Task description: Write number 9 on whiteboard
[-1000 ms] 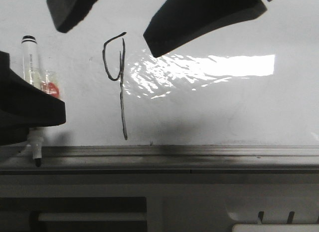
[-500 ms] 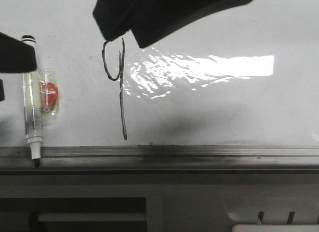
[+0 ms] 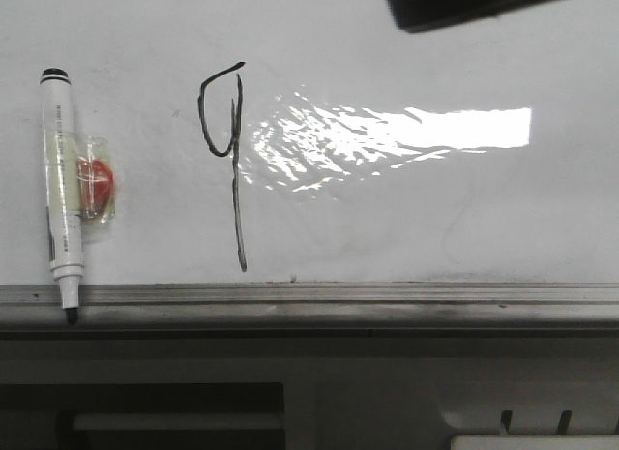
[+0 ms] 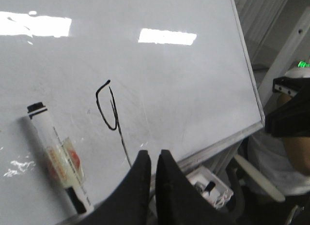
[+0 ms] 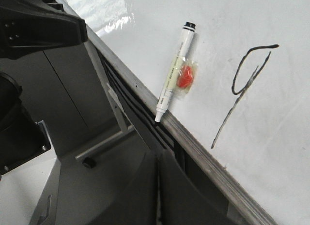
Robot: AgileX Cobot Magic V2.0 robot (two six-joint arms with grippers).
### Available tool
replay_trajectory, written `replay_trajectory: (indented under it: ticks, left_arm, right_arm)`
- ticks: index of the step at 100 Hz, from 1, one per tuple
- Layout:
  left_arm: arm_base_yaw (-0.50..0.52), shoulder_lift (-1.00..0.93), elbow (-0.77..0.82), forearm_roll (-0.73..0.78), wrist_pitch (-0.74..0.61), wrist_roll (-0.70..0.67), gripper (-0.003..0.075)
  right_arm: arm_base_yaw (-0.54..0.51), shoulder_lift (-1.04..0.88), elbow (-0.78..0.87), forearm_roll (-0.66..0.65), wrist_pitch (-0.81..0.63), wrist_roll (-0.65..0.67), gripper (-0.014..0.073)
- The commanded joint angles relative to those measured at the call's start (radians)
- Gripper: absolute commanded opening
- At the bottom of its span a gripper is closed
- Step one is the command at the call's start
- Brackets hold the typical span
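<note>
1. The number 9 (image 3: 225,150) is a thin black marker stroke on the whiteboard (image 3: 435,218), left of the board's middle in the front view.
2. Its loop is narrow and slightly angular, closed at the lower end, with a short flick at the top pointing right.
3. A long, nearly straight tail runs from the loop toward the near edge and ends just short of the grey metal rail (image 3: 387,295).
4. The line looks doubled in places along the loop's right side, where the stroke overlaps the tail.
5. A bright glare patch (image 3: 406,131) lies just right of the loop, its rippled edge touching the tail.
6. A white marker (image 3: 60,189) lies well left of the figure, roughly parallel to the tail, uncapped black tip on the rail.
7. A clear wrapping with a red patch (image 3: 95,179) is stuck to the marker's right side.
8. The left gripper (image 4: 152,162) hangs above the board's near edge, holding nothing, its fingers close together with only a slim gap.
9. The right gripper (image 5: 159,186) sits off the board's near side, fingers pressed together and empty.
10. A dark arm part (image 3: 464,3) crosses the far right corner of the front view.
</note>
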Motion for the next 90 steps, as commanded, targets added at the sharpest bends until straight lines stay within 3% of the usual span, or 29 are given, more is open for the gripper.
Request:
replay_trajectory:
  ticks: [1,29,90]
  left_arm:
    - [0.000,-0.044,-0.026,0.038,0.049,-0.001,-0.0020]
    - [0.000,-0.153,-0.026,0.077,0.272,-0.001,-0.0020]
    - [0.000,-0.153,-0.024,0.076,0.276,-0.001,-0.0020]
  right_arm:
    - [0.002,-0.099,0.091,-0.018,-0.183,-0.012,-0.0070]
    - [0.002,-0.319,0.350,-0.005,-0.254,-0.012,-0.0071]
    - [0.002,-0.346,0.396,-0.005,-0.229,-0.012,-0.0071]
